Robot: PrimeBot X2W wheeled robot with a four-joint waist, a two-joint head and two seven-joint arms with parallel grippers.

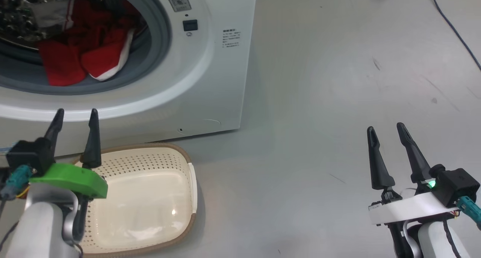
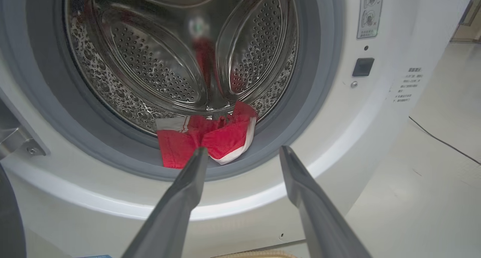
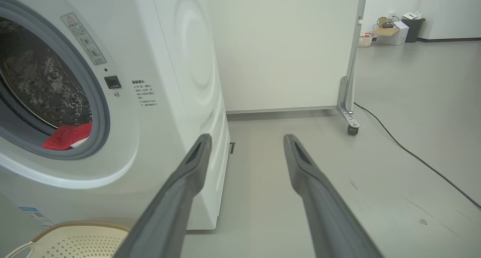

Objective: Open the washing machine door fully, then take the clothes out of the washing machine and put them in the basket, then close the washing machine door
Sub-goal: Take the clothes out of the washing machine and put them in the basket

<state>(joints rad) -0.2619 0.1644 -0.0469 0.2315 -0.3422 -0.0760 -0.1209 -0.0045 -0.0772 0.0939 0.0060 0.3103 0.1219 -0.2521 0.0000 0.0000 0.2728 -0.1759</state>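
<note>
The white washing machine point(image 1: 210, 62) stands with its round mouth uncovered. Of the washing machine door I see a metal hinge point(image 2: 15, 141) and a dark rim at the left wrist view's left edge. Red clothes point(image 1: 75, 55) with white trim lie at the drum's front lip point(image 2: 210, 138), over the grey rubber ring. The cream basket point(image 1: 180, 150) sits on the floor below the mouth, with nothing in it. My left gripper point(image 1: 77, 111) is open above the basket's far edge and points at the clothes point(image 3: 67, 136), a little short of them. My right gripper point(image 1: 386, 126) is open over bare floor to the right.
A dark cable point(image 1: 454, 29) runs across the grey floor at the far right. Beyond the machine's side stands a white panel on a caster foot point(image 3: 351, 128). Boxes and a bin point(image 3: 394, 29) sit far back. Open floor lies right of the machine.
</note>
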